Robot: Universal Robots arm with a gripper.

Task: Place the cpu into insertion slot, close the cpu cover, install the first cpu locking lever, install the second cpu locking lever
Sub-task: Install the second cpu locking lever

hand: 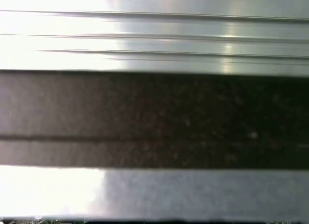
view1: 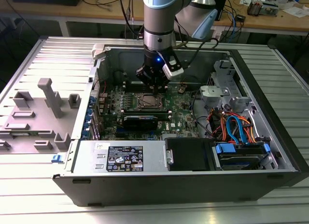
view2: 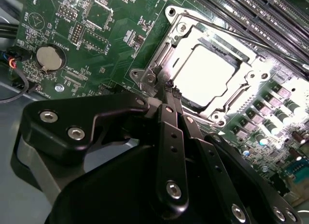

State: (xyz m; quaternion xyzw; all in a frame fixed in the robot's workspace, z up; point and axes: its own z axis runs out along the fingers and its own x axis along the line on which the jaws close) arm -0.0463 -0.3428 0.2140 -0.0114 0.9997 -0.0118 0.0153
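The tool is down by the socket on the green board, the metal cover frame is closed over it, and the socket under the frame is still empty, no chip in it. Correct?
Not quite: the insertion slot is not empty. The second wrist view shows the cpu seated in the window of the closed cpu cover, with the tool beside it.

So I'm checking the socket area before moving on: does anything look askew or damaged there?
Nothing stands out. In the second wrist view the cpu sits square in the insertion slot, the cpu cover lies flat around it, and the gripper hovers beside the frame.

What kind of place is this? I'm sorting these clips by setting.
Probably a robotics or electronics lab: an open computer case lies on a slatted metal table, with cable-strewn wooden benches behind it.
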